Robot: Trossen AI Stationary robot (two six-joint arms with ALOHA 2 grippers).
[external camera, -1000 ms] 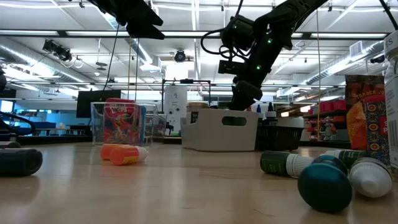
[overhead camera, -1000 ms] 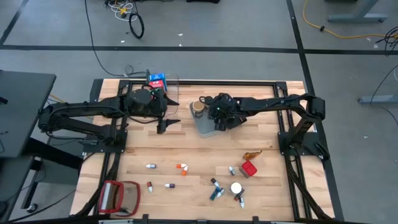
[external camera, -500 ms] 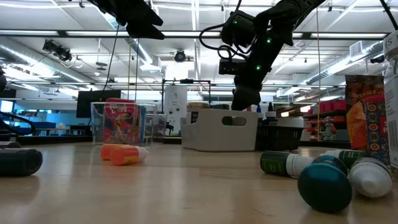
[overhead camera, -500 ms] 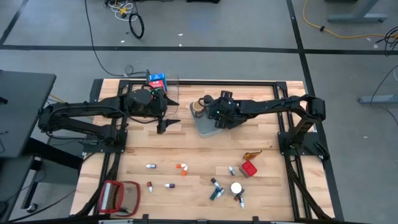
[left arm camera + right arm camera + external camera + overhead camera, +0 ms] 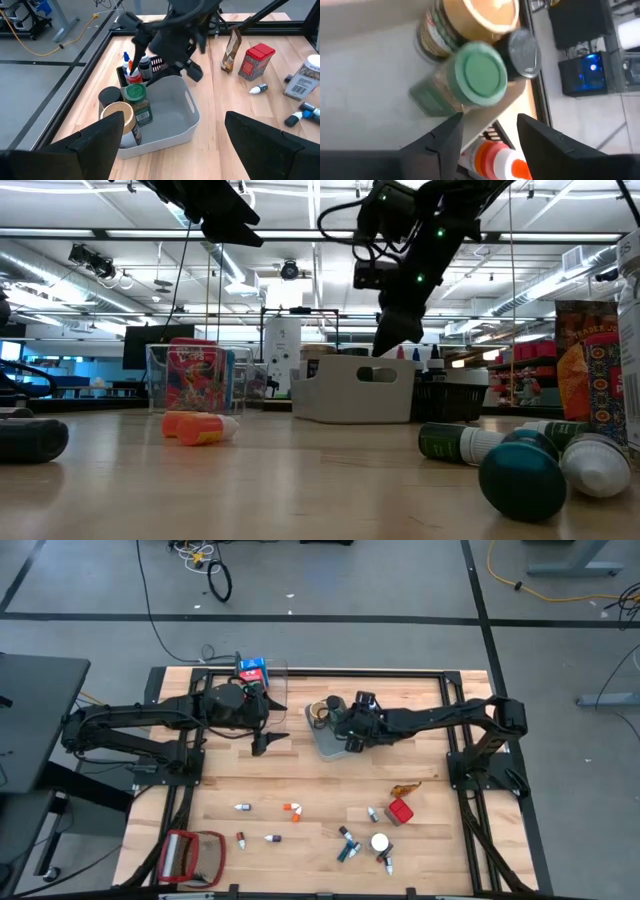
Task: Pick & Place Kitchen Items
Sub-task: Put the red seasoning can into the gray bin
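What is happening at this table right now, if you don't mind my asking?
The right gripper hangs over the grey bin, fingers open and empty, above a green-lidded jar standing inside by two other tins. The left gripper waits open beside it. More small bottles and a red tin lie on the table.

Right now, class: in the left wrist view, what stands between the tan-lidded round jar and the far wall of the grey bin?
A green-lidded spice jar stands there, beside the tan-lidded round jar inside the grey bin; beyond it that view shows bare bin floor.
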